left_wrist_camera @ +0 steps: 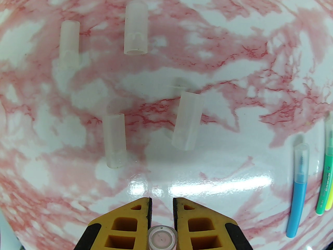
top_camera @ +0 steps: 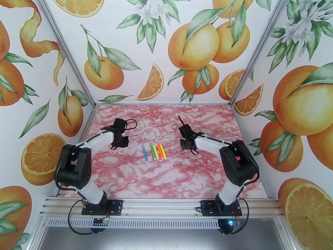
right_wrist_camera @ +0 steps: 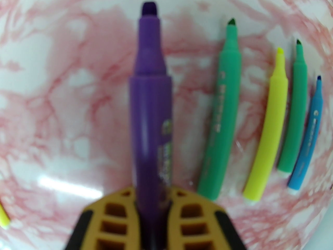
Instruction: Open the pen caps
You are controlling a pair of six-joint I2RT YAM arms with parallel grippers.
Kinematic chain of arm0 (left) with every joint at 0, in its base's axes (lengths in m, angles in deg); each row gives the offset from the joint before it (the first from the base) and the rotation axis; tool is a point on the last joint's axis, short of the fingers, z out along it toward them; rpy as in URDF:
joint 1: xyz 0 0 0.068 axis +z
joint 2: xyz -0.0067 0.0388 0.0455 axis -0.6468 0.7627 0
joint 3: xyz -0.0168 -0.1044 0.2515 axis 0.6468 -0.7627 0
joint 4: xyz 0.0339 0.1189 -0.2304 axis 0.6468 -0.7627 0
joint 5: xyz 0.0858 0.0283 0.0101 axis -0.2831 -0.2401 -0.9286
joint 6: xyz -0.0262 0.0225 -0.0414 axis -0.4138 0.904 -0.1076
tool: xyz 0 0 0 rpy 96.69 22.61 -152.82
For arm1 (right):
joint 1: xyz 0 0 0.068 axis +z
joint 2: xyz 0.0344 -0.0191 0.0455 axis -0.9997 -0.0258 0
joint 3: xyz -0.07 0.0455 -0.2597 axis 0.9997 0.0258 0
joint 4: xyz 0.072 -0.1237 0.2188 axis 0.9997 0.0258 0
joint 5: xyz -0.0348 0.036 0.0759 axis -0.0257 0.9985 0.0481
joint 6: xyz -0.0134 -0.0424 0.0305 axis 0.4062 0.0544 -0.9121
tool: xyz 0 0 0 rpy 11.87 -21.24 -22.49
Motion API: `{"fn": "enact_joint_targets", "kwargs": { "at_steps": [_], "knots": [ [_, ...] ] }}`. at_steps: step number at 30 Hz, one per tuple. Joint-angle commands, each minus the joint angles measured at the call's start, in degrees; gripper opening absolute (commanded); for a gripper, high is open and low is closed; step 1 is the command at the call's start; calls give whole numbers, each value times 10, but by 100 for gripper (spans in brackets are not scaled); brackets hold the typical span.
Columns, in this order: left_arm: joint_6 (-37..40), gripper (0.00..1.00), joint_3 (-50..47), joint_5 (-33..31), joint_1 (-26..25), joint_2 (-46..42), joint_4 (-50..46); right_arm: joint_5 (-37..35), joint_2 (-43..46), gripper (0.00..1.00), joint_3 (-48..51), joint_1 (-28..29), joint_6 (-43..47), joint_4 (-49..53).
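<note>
Clamps clear plastic pen cap in left jaws, near four loose clear caps on pink marbled desk. Grasps uncapped purple marker in right jaws, tip pointing away. Leaves capped pens mid-desk between both arms, long axes near-to-far, about equally close to each.

The counter is super glossy: pink marble print with light glare streaks on it. Loose pen caps look like frosted, see-through plastic. The pens are smooth coloured plastic, kind of satin. Frame rails up front — bare ribbed metal, dull silver sheen.
</note>
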Motion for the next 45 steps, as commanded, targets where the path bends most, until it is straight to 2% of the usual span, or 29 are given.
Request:
{"fn": "enact_joint_targets", "kwargs": {
  "at_steps": [1,5,18,25,33,38,45],
  "knots": [
    [2,3,4,-4,2,7,-2,-4,-20,0,-22,-4,-8,19],
    [4,3,5,-2,2,8,-2,-6,-33,2,-33,-6,-10,27],
    [6,3,5,4,3,23,0,-1,-48,21,-43,-16,-18,36],
    [6,3,-2,4,7,28,6,-3,-47,26,-43,-17,-18,39],
    [6,7,-9,33,11,39,16,-3,-42,30,-39,-17,-18,42],
    [7,8,-11,36,13,43,18,4,-30,31,-33,-16,-7,43],
    [6,12,-13,38,17,46,22,6,19,40,-16,-10,13,36]
  ]
}}
